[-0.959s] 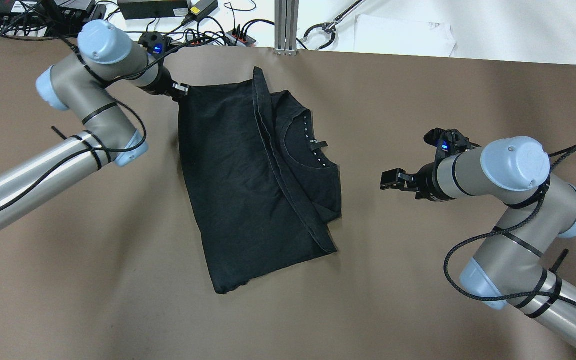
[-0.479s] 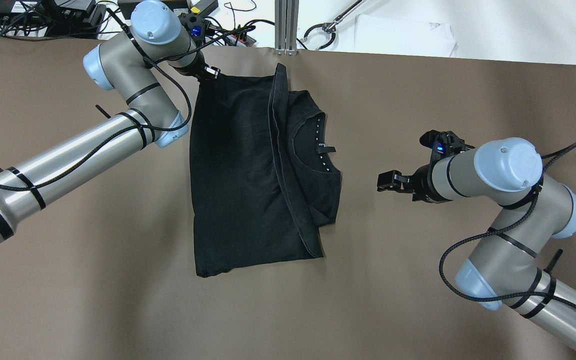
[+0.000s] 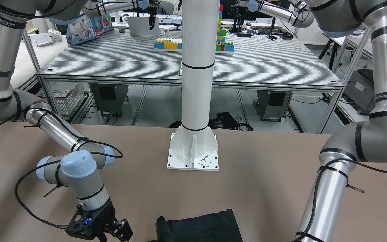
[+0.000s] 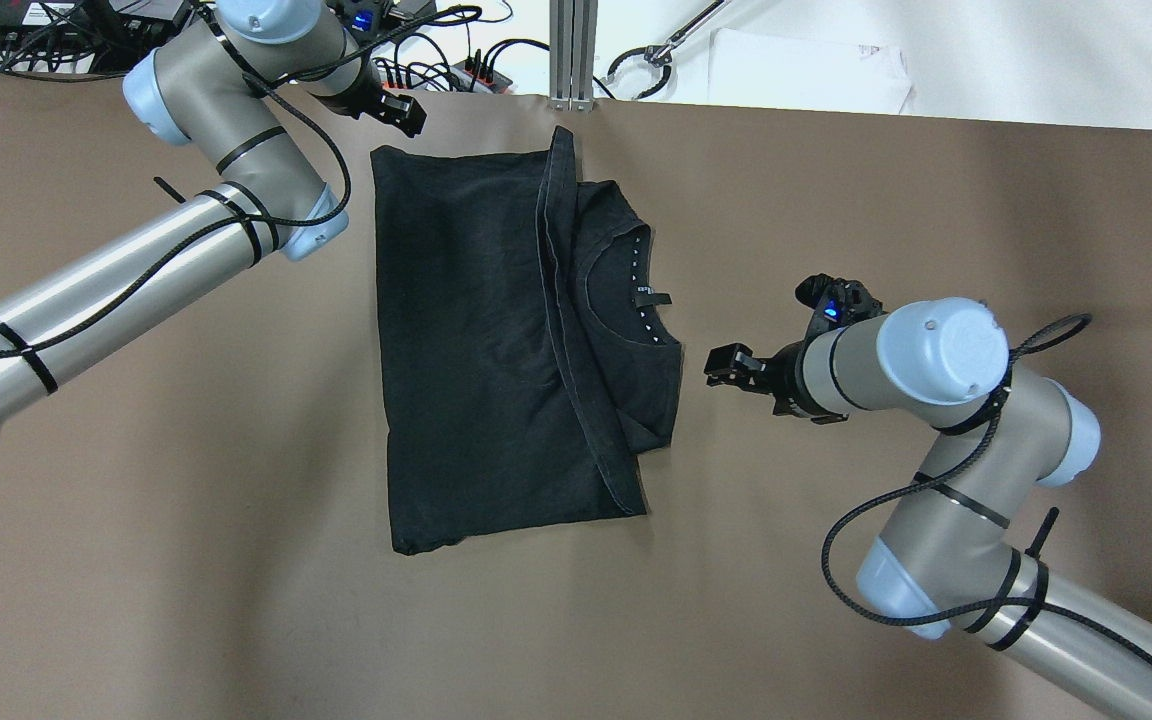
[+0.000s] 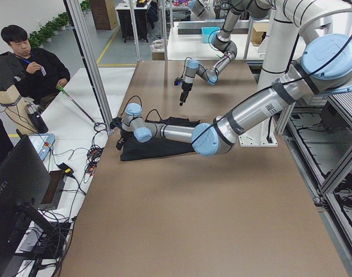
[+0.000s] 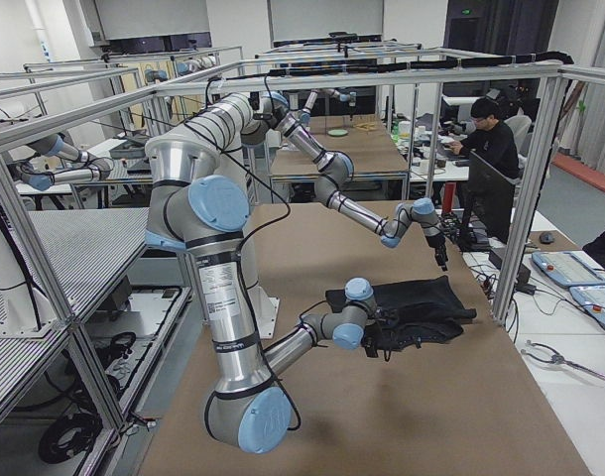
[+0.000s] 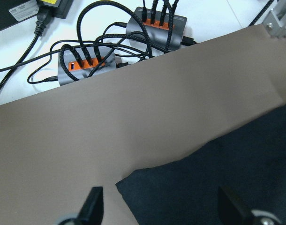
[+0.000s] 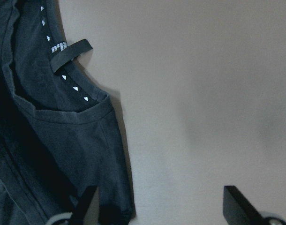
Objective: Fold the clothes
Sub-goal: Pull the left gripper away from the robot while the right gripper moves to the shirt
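The clothes [image 4: 496, 350] are one black T-shirt lying flat on the brown table, folded lengthwise, with its collar and label facing right. My left gripper [image 4: 406, 110] is open and empty, just beyond the shirt's far left corner at the table's far edge. In the left wrist view the gripper [image 7: 161, 208] hovers over that corner of the shirt [image 7: 218, 173]. My right gripper [image 4: 726, 365] is open and empty, a short way right of the shirt's sleeve. The right wrist view shows the collar and sleeve [image 8: 63, 126]. In the front-facing view the shirt's near edge [image 3: 200, 225] and my right gripper [image 3: 119, 230] show.
Power hubs with cables [image 7: 86, 65] lie just past the table's far edge [image 4: 456, 70]. An aluminium post [image 4: 573, 50] stands behind the shirt. The white pole's base plate [image 3: 192, 156] is bolted to the table on the robot's side. An operator [image 5: 32, 63] sits beyond the far edge.
My left gripper has let go of the shirt's far left corner and moved back toward the table's far edge; the corner now lies flat. My right gripper has moved left toward the shirt.
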`<state>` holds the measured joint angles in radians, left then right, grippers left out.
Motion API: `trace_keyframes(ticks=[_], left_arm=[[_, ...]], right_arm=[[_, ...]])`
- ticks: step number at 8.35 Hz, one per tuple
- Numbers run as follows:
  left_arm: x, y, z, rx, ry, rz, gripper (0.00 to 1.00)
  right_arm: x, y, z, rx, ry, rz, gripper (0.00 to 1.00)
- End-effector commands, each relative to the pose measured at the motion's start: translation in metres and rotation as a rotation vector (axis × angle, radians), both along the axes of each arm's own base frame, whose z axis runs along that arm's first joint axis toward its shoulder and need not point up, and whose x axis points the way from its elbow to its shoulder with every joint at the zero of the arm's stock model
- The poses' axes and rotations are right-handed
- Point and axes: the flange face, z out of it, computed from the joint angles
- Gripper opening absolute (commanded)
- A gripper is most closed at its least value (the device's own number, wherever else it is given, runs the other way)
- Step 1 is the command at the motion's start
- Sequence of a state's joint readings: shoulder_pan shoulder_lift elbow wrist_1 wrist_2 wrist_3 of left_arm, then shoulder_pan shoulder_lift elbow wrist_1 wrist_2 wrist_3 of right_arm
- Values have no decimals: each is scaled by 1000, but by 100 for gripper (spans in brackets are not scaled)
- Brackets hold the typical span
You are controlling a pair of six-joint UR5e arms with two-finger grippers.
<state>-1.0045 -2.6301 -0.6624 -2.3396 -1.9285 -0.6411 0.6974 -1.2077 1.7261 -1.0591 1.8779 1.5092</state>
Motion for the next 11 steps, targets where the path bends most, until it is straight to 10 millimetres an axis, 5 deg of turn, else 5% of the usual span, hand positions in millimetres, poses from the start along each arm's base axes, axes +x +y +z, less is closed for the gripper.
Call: trace_keyframes(ticks=[1, 4, 5, 11], left_arm=[[-13, 9, 11, 7, 19, 6, 100], [-13, 11, 15, 8, 18, 9, 100], [-14, 13, 16, 8, 18, 9, 100], [-16, 21, 18, 17, 29, 8, 100]], right_arm=[[-67, 40, -17, -203, -90, 174, 90], [-100, 69, -24, -252, -127, 302, 76], [-102, 69, -27, -247, -130, 308, 66], [-124, 57, -21, -246, -100, 328, 58]])
